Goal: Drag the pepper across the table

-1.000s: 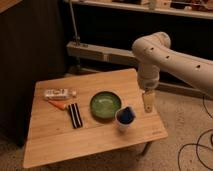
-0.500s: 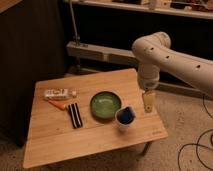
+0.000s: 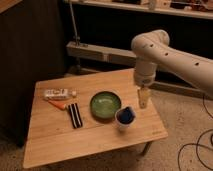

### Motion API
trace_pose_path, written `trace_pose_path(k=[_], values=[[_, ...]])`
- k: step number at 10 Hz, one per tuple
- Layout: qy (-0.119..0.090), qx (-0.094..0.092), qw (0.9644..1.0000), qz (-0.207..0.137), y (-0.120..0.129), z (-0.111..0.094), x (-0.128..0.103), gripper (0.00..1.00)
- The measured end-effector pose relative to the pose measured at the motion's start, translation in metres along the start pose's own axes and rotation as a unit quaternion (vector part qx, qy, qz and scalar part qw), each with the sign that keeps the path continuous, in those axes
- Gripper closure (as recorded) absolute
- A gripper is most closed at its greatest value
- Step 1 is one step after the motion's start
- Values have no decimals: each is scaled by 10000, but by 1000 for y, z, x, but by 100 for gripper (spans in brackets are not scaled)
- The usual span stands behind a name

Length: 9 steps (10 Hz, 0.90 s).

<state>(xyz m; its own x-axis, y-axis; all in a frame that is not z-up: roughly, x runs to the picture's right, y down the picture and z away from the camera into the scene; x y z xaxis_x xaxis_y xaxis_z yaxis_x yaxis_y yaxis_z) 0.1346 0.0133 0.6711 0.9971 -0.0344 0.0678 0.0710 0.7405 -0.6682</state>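
Observation:
The pepper [image 3: 59,105], a slim orange-red tapered piece, lies on the left part of the light wooden table [image 3: 60,142], just below a clear-white bottle and beside a black striped block. My gripper [image 3: 143,98] hangs from the white arm over the table's right side, pointing down, to the right of the green bowl and far from the pepper. It is open, with nothing in it.
A clear-white bottle [image 3: 60,93] lies at the table's left rear. The black striped block [image 3: 75,115] sits right of the pepper. A green bowl [image 3: 105,105] stands mid-table, a white cup with something blue inside [image 3: 125,118] near the gripper. Cables [image 3: 195,150] lie on the floor at right.

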Motion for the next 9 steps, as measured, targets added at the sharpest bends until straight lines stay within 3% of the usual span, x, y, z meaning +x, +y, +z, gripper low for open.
trace_pose_path(k=[2, 5, 6, 9], values=[[-374, 122, 9988, -277, -23, -2, -53, 20], [-866, 278, 9939, -623, -43, -3, -128, 20], [-1037, 336, 9911, -765, -49, -2, -155, 20], [-1673, 781, 9755, -1199, -68, 3, -231, 20]])
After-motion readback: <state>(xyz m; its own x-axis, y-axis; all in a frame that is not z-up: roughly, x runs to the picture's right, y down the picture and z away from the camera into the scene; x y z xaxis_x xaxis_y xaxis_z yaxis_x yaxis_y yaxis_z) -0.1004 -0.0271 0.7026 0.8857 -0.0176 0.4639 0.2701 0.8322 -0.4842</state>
